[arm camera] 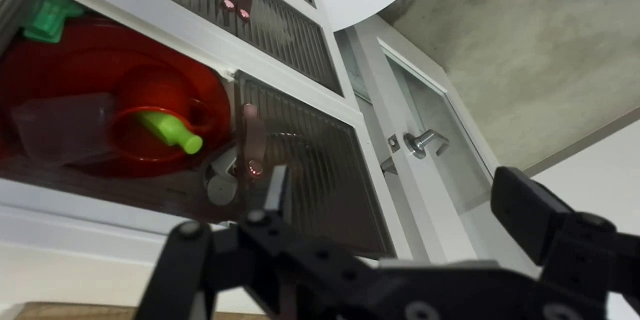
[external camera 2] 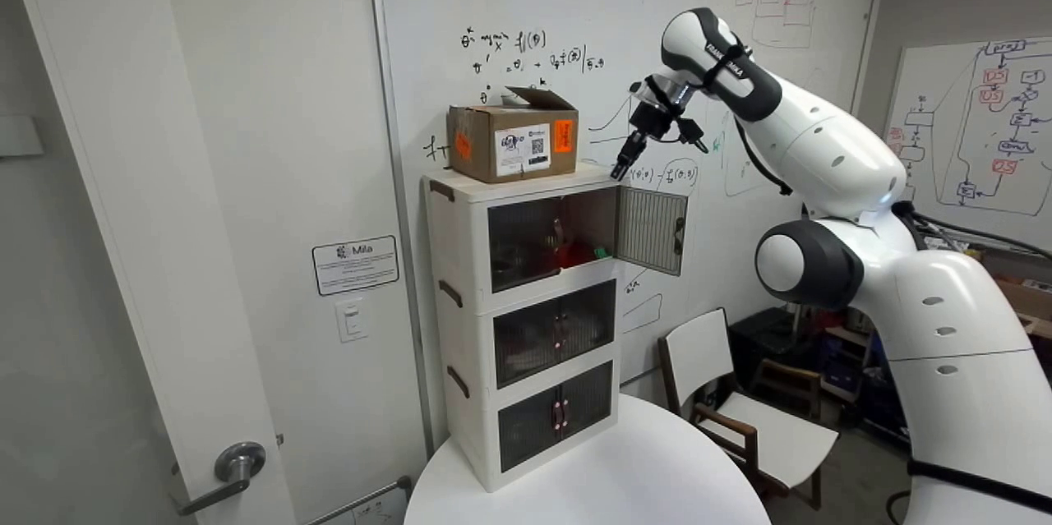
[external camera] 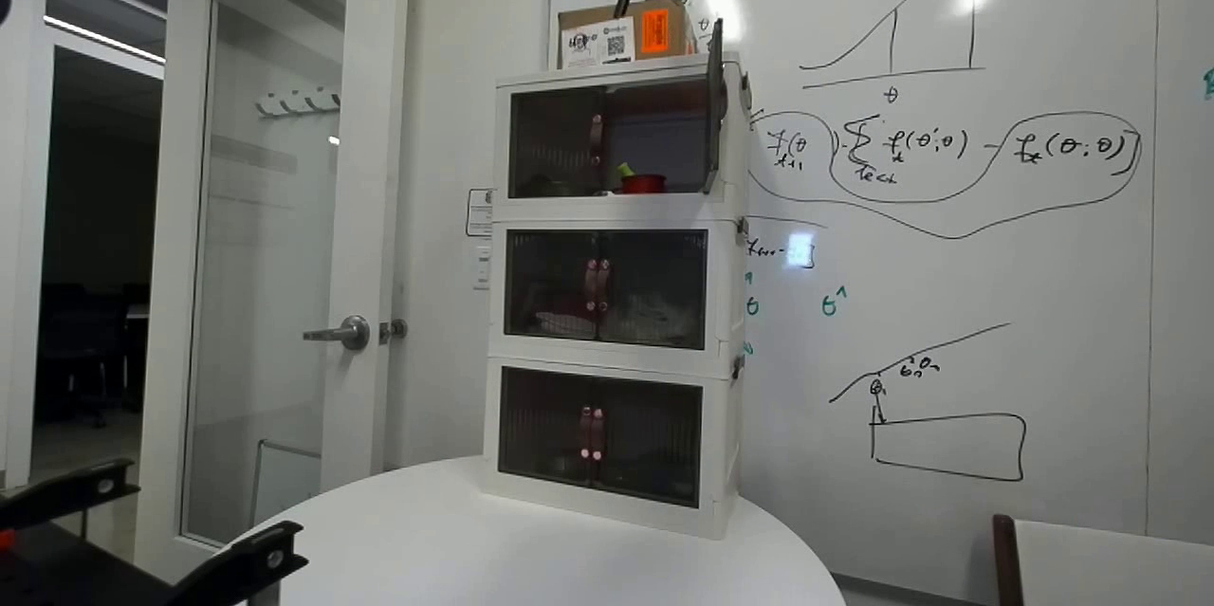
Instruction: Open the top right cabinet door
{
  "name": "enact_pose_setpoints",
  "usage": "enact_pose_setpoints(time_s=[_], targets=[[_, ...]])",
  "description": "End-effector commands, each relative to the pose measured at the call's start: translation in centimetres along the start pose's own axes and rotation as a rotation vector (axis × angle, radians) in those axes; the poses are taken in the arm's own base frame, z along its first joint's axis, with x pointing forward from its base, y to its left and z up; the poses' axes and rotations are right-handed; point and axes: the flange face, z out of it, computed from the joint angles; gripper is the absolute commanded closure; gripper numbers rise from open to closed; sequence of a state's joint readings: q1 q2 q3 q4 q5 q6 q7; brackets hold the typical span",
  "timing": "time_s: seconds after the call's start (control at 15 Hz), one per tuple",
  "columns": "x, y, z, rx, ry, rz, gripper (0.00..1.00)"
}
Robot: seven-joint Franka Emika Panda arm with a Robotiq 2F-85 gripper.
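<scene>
black two-fingered pincer [external camera 2: 619,170]: its two fingers stand apart, and the wrist view shows no thing held between them.

ribbed dark see-through door [external camera 2: 649,227]: this is the top right one, and it is lower than the pincer tips, swung wide out from the white plastic three-unit stack [external camera 2: 468,336]. by my judgement the opening is done, or very nearly.

door swing: if more opening is wished, one finger should go down to the inner face and push softly outward; to grip is not necessary.

pincer's way out: otherwise it is good to rise first and only then go back over the door, because a low sideways move could push its top edge toward closing.

brown open-flapped cardboard box [external camera 2: 526,151]: it stands near the pincer, not touching, so i would not turn that way.

door's thin edge [external camera: 715,103]: in an exterior view almost only this shows, with a clear gap from the pincer; in an exterior view the dark curved handle [external camera 2: 679,236], below the tips, is visible.

white jointed arm [external camera 2: 838,155]: behind the pincer; an exterior view has it, the wrist view not.

red round plate [arm camera: 75,44]: only the wrist view shows it well, below the tips, with the red cup [arm camera: 155,82] and a light green bottle-shaped piece [arm camera: 172,132].
</scene>
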State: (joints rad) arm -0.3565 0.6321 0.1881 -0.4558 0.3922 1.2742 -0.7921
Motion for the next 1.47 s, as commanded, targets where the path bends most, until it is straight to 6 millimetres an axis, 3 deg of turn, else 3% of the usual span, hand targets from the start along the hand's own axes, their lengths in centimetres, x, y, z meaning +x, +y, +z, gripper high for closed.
enact_pose_setpoints(time_s=[0.0,0.4,0.47,0.6,0.8,1.27,1.4], targets=[[0.6,1.0,2.7,-0.01,-0.034,0.019,0.0],[1.8,5.5,7.2,-0.267,-0.09,-0.002,0.0],[1.0,4.8,6.6,-0.18,-0.083,0.035,0.0],[1.5,5.6,7.8,-0.222,-0.088,0.022,0.0],[1.6,5.5,7.9,-0.232,-0.088,0.018,0.0],[5.5,6.9,10.1,-0.515,0.038,0.158,0.0],[5.8,6.9,10.8,-0.574,0.021,0.214,0.0]])
